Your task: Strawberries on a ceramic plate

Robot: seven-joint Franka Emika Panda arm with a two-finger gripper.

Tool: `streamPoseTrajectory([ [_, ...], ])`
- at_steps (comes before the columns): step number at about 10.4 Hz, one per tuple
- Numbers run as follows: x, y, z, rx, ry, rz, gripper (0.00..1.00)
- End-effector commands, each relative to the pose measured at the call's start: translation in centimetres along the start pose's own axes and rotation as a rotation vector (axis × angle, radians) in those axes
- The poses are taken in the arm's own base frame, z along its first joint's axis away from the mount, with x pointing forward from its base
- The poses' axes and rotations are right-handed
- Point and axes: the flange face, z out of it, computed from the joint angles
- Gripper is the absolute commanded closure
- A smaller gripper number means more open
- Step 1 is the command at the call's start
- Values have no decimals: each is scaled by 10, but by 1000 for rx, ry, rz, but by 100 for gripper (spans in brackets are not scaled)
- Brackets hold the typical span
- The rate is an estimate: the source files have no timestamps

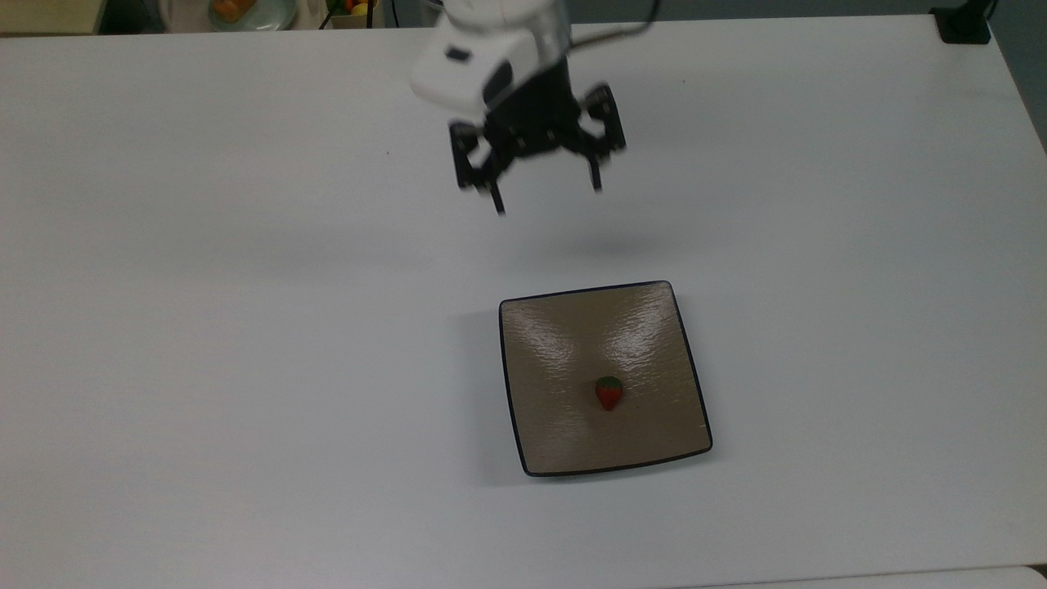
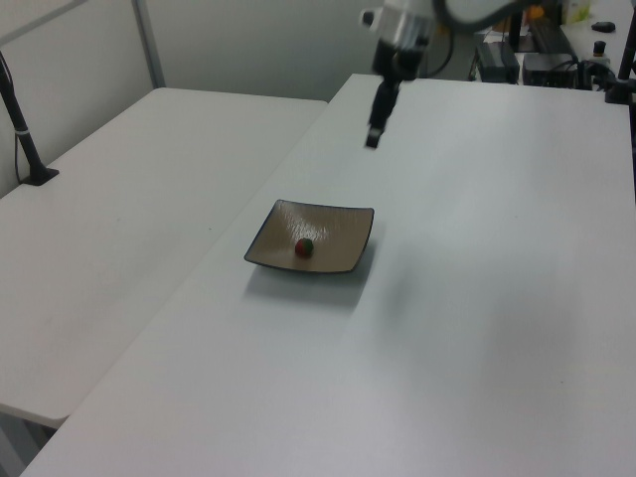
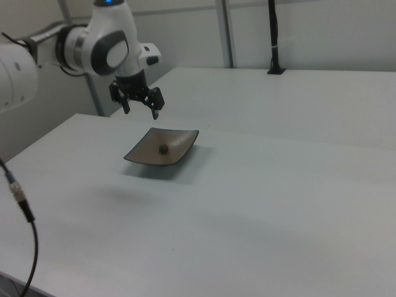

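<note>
A small red strawberry (image 1: 608,393) with a dark green cap lies near the middle of the square tan-brown ceramic plate (image 1: 646,327), apart from anything else. The same strawberry (image 2: 304,246) rests on the plate (image 2: 338,224) in the left view, and the strawberry (image 3: 163,148) sits on the plate (image 3: 182,139) in the right view. My gripper (image 1: 546,195) hangs in the air well beyond the plate's far edge, open, with nothing between its fingers. The gripper (image 2: 373,137) points down in the left view, and the gripper (image 3: 141,111) hovers beyond the plate's far edge in the right view.
The white table (image 1: 245,327) spreads wide on all sides of the plate. A second table (image 2: 119,219) stands beside it in the left view. A dish with food (image 1: 245,11) lies past the far edge. A black post (image 3: 274,37) rises at the back in the right view.
</note>
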Motion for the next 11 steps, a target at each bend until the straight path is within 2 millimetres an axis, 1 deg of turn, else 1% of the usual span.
streamPoseTrajectory([
  [1,-43,23,-64,-27,-103,31,0],
  [3,-67,43,-102,-65,-141,113,0],
  [5,-92,45,-120,-141,-237,150,0],
  [7,-104,43,-123,-149,-263,156,0],
  [9,-115,37,-119,-147,-273,146,0],
  [11,-111,34,-121,-143,-228,129,0],
])
